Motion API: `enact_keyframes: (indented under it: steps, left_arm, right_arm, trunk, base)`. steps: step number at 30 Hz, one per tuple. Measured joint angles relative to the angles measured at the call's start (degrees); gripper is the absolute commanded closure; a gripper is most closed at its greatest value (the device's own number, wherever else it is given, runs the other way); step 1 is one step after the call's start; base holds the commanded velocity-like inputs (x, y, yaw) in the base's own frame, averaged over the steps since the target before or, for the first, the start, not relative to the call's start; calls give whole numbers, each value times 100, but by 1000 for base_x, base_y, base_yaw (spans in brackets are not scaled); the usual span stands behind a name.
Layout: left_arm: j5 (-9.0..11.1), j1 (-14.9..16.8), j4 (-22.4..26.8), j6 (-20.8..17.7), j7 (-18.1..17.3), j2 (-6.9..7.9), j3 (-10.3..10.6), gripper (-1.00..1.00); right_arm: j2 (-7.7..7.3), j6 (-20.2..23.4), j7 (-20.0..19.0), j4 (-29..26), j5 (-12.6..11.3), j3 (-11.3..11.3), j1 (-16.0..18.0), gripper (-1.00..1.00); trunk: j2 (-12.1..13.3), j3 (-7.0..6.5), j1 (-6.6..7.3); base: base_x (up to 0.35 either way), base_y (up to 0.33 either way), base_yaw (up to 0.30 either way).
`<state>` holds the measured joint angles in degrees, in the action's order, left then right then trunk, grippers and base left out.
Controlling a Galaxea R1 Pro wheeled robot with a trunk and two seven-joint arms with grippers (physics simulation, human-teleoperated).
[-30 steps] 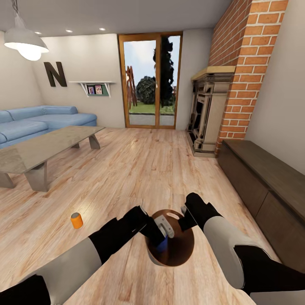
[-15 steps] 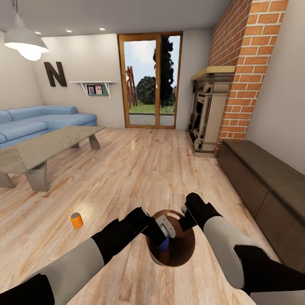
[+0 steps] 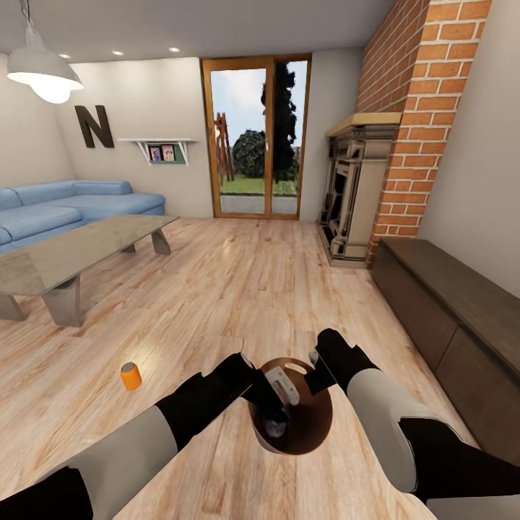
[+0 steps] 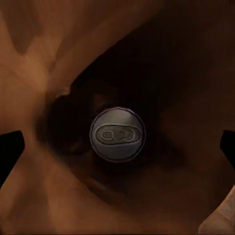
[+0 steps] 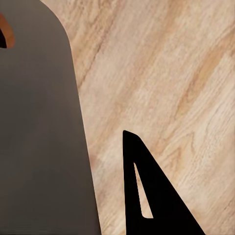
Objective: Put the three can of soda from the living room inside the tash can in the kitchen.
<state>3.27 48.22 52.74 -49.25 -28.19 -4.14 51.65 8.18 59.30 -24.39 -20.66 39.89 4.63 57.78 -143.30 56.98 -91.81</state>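
The tash can [image 3: 315, 425], brown inside, hangs low over the plank floor in front of me. My right gripper [image 3: 315, 376] is shut on its rim; the right wrist view has the grey outer wall [image 5: 39, 147] between the fingers of the right gripper [image 5: 66, 85]. My left gripper [image 3: 279, 394] hovers open over the bin's mouth. Looking down from the left gripper [image 4: 117, 147], a can of soda [image 4: 117, 134] stands upright on the bin's bottom [image 4: 49, 73], grey top up, free of the fingers; the head view shows that can [image 3: 275, 427] too. An orange can of soda [image 3: 131, 376] stands on the floor to my left.
The glass-topped low table [image 3: 79, 253] and blue sofa [image 3: 65, 206] are at the left. A dark wood cabinet [image 3: 455, 310] runs along the right wall, with a brick fireplace [image 3: 361, 188] beyond it. Glass doors [image 3: 256, 137] are straight ahead.
The blue can left my left gripper and dropped to the bottom of the bin; the left gripper opened. The right arm and the bin stayed put.
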Motion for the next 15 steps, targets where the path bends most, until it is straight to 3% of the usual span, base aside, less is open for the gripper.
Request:
enact_keyframes:
  steps: [8, 11, 15]
  left_arm:
    - [13, 4, 96, -14, -26, 54, -14, -100]
    - [-126, 3, 194, -11, -14, 65, -14, -100]
    - [-116, 4, 705, -63, -34, 76, -30, -100]
  right_arm:
    - [-10, 24, -5, 1, -107, 9, 0, 100]
    - [-15, 31, -4, 1, -144, 5, 3, 100]
    - [-18, 27, -4, 3, -116, 2, 3, 100]
  trunk:
    - [0, 0, 0]
    - [0, 0, 0]
    - [0, -1, 0]
  base:
    - [0, 0, 0]
    - [0, 0, 0]
    - [0, 0, 0]
